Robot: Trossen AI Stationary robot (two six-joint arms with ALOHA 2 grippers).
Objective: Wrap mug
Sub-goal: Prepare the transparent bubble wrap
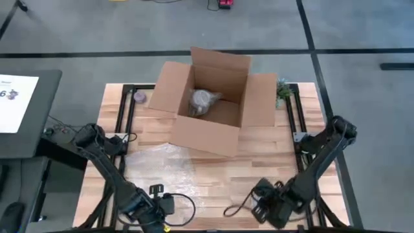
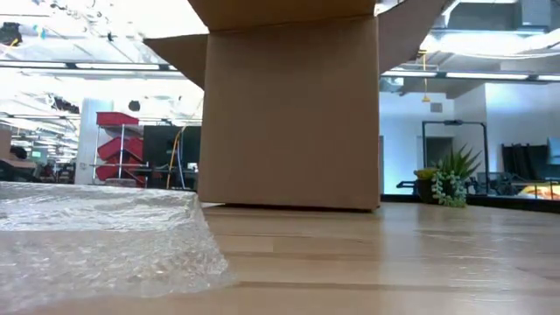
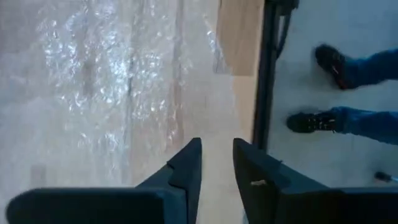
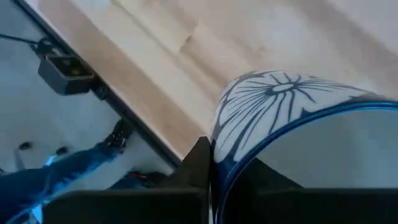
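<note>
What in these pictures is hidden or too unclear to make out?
- Wrapped bundle inside the cardboard box: its wrapping hides the contents; in the low view the box wall hides it entirely.
- Mug in the right gripper: right wrist view cuts it off; the arm covers it from above.
- Small round object left of the box: too small to identify.
- Person: only legs and shoes show.

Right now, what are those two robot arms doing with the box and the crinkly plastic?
They are packing mugs. The right claw, at the table's near edge, is clamped on the rim of a white mug with a dark flower pattern. The left claw is slightly open and holds nothing, by the sheet of bubble wrap spread on the table. One wrapped bundle already sits in the open cardboard box.
</note>
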